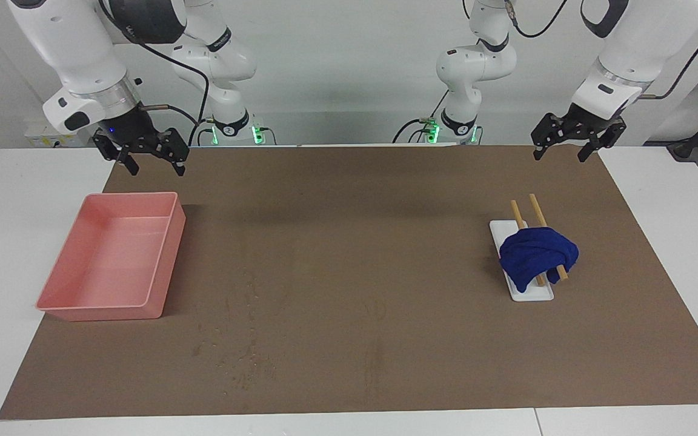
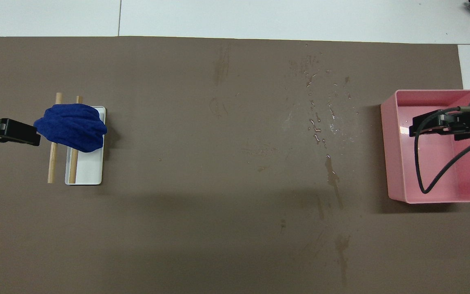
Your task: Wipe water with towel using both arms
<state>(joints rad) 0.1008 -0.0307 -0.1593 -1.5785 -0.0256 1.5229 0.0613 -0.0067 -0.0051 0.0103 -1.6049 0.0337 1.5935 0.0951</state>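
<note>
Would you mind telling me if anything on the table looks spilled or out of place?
Yes: water droplets are spilled on the brown mat beside the pink tray, and the towel is bunched over two wooden sticks.

It was a robotics lab: two white arms (image 1: 76, 54) stood bolted at a white table (image 1: 22, 200) under a brown mat (image 1: 349, 272), before bare walls.

Open mat (image 1: 349, 254) between pink tray (image 1: 161, 266) and towel (image 1: 537, 254)
</note>
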